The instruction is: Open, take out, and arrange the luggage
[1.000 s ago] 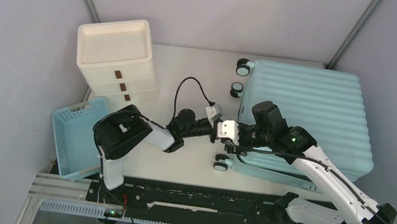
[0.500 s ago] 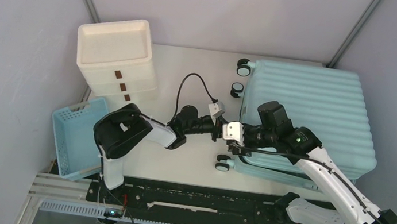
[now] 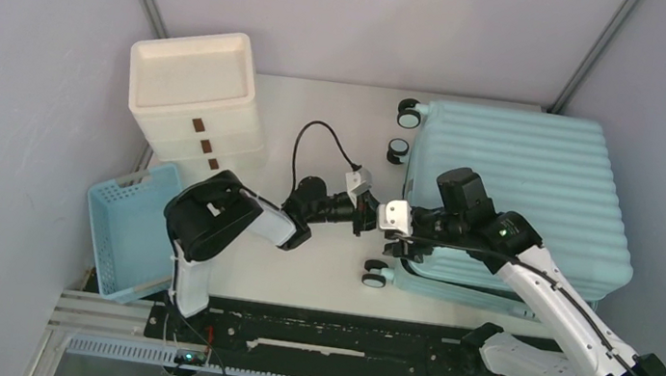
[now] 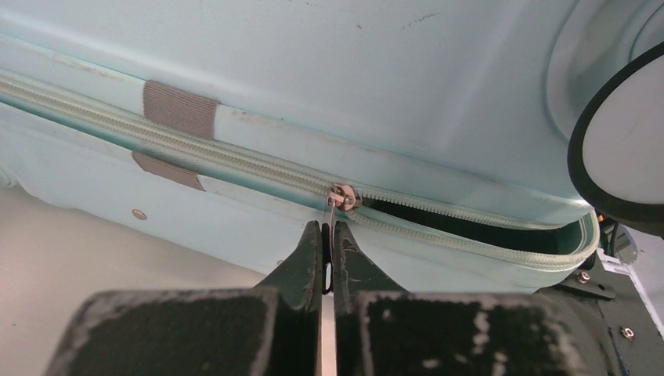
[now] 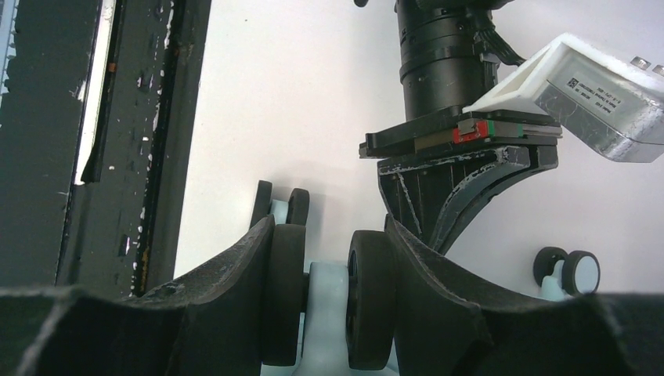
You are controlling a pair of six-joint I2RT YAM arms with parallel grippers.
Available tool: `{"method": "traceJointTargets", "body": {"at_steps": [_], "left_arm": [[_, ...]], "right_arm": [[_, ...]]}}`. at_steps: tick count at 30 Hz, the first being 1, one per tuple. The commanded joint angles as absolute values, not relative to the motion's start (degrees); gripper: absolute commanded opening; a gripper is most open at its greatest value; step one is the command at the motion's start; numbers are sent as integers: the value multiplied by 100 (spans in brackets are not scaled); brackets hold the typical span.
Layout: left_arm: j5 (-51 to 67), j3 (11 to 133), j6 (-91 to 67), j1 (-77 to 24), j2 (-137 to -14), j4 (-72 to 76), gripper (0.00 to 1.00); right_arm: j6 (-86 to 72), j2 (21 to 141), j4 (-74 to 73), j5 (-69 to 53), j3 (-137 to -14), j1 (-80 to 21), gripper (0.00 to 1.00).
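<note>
Left claw (image 4: 327, 236) stayed almost in place, pinching zipper pull (image 4: 339, 199) on luggage (image 3: 524, 184).

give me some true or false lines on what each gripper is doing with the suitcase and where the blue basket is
1. The left gripper pinches the zipper pull of the luggage. True.
2. The zipper is closed all along. False: it gapes open beyond the slider.
3. The right gripper clamps a wheel of the luggage. True.
4. The blue basket lies on the luggage. False: it sits apart to the left, beside the drawer unit.
</note>
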State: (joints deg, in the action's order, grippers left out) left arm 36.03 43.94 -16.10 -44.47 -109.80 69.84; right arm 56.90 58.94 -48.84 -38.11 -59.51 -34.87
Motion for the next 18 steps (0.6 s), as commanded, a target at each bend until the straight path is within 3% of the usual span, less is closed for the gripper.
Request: {"method": "traceJointTargets", "body": {"at_steps": [1,4,7,18], "left_arm": [[3963,4313,-2055,-4296,-10850,8041,10],[3749,4122,-2059,-4301,-10785,8066,37],[3680,4002,-2112,-4260,-10694,8077,55],[4992,4753,-3199,-3884,-11202,8174,60]], "right_arm": [[5993,5786,-4631,-3850,-6044,-3252,0],[5992,5799,-4648,-3865,-6047,-3254,0],[5989,5809,-4665,-3882,-6046,-3261,0],[6050,5842,-4693,-3973,-6041,-3261,0]]}}
